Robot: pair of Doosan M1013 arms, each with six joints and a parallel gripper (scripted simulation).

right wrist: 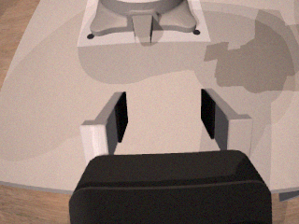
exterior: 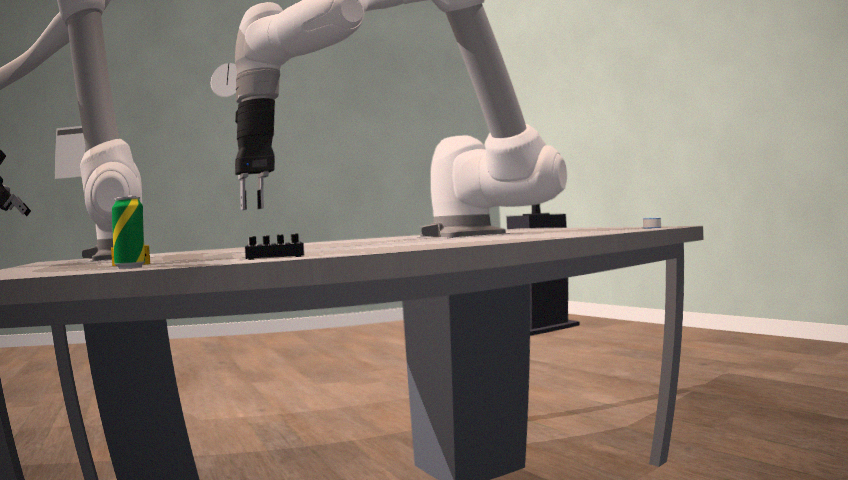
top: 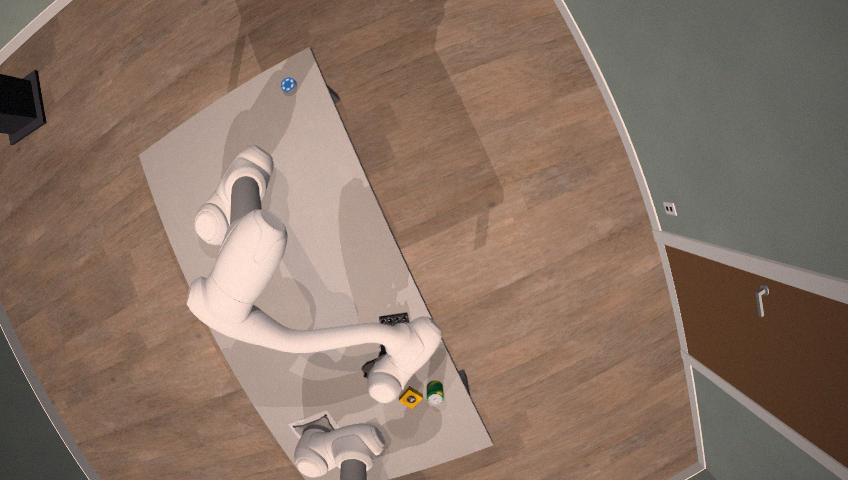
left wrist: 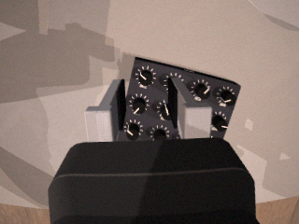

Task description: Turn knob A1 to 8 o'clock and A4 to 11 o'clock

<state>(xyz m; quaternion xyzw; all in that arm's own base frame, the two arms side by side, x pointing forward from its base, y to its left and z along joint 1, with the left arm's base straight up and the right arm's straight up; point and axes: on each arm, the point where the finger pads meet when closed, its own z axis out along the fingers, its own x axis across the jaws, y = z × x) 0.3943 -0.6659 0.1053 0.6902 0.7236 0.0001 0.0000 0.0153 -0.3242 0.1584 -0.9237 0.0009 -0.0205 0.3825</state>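
The black knob box (top: 393,319) (exterior: 274,249) (left wrist: 156,91) lies near a long table edge. In the left wrist view it is turned slightly clockwise, with a faint mark, possibly the socket, on its upper side. If so, knob A1 (left wrist: 146,76) is top left, its pointer toward the upper left, and knob A4 (left wrist: 226,96) is top right, its pointer apparently toward the lower left. My left gripper (exterior: 251,206) (left wrist: 146,93) is partly open and empty, pointing down above the box; its fingers and body hide some knobs. My right gripper (exterior: 24,209) (right wrist: 163,105) is open and empty, away from the box.
A green can (top: 435,392) (exterior: 127,231) stands beside a yellow block (top: 410,397) (exterior: 146,254), near the box. A blue-topped disc (top: 288,84) (exterior: 651,223) lies at the far end of the table. The left arm reaches over the table and partly covers the box in the top view.
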